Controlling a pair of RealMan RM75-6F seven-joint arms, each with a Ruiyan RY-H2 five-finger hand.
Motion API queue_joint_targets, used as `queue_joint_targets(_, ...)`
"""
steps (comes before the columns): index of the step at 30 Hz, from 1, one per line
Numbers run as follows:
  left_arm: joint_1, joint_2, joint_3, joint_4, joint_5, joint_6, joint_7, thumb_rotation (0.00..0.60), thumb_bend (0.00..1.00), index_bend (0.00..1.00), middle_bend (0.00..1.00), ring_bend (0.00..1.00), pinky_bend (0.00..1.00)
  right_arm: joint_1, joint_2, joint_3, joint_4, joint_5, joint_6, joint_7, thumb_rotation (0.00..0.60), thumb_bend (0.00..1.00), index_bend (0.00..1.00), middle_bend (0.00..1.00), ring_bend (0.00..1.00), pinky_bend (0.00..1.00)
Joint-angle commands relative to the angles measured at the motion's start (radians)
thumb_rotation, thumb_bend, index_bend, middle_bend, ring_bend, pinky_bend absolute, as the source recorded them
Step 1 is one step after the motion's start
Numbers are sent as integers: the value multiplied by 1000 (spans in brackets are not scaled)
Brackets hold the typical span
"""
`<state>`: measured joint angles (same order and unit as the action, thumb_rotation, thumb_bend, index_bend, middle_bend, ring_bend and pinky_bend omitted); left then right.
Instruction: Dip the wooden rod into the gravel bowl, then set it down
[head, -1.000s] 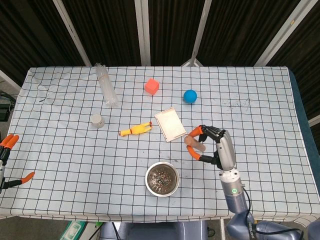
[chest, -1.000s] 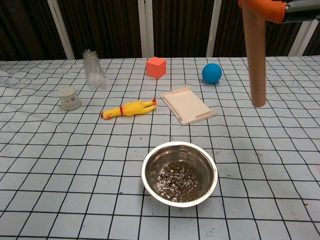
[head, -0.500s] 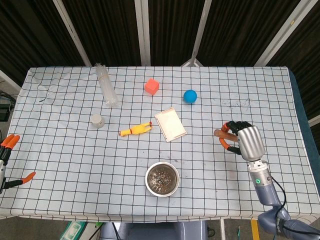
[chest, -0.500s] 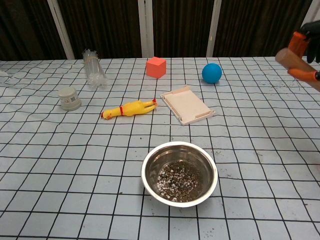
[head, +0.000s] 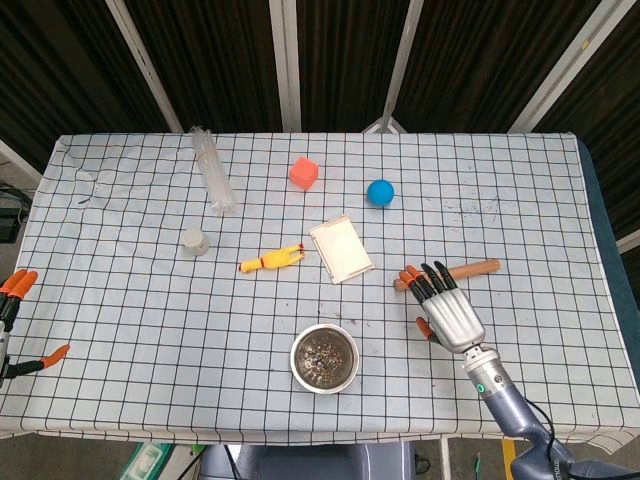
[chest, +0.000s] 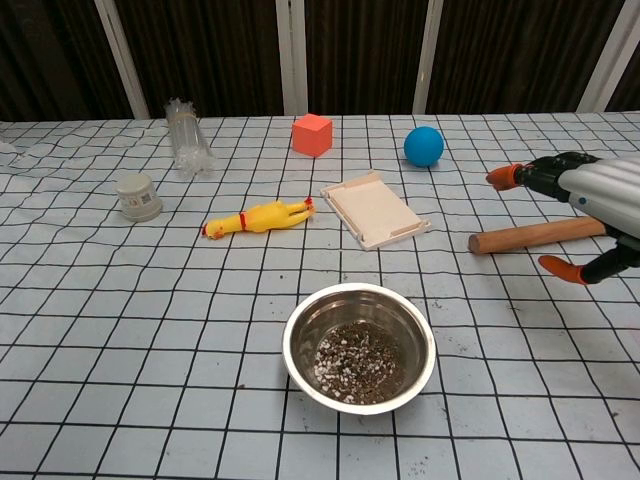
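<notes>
The wooden rod lies flat on the checked tablecloth, right of the wooden tray. My right hand hovers just in front of it, fingers spread, holding nothing. The steel gravel bowl stands at the front centre, gravel in its bottom. My left hand shows only at the far left edge of the head view, orange fingertips apart, nothing in it.
Behind the bowl lie a yellow rubber chicken and a wooden tray. Further back are a red cube, a blue ball, a clear plastic tube and a small grey cup.
The right hand carried the rod away from the bowl to the right, laid it on the cloth and let go. It now stands open in front of the rod.
</notes>
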<state>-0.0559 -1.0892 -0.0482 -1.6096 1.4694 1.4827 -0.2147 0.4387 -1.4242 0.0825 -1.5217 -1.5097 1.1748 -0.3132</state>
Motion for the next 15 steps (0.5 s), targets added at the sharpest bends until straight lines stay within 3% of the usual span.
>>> queue_joint_targets(1, 0, 1, 0, 2, 0, 1, -2, 600, 46, 0, 0, 0, 0, -34, 64, -13, -60, -28, 71, 1, 600, 448, 20, 114, 14, 0)
queue_joint_targets(6, 3, -7, -3, 17, 6, 18, 33, 600, 46, 0, 0, 0, 0, -149, 209, -51, -107, -91, 257, 56, 600, 426, 0, 18, 0, 0)
queue_joint_targets(15, 7, -11, -4, 23, -4, 23, 88, 600, 45, 0, 0, 0, 0, -278, 244, -100, -75, -139, 433, 161, 600, 388, 0, 0, 0, 0)
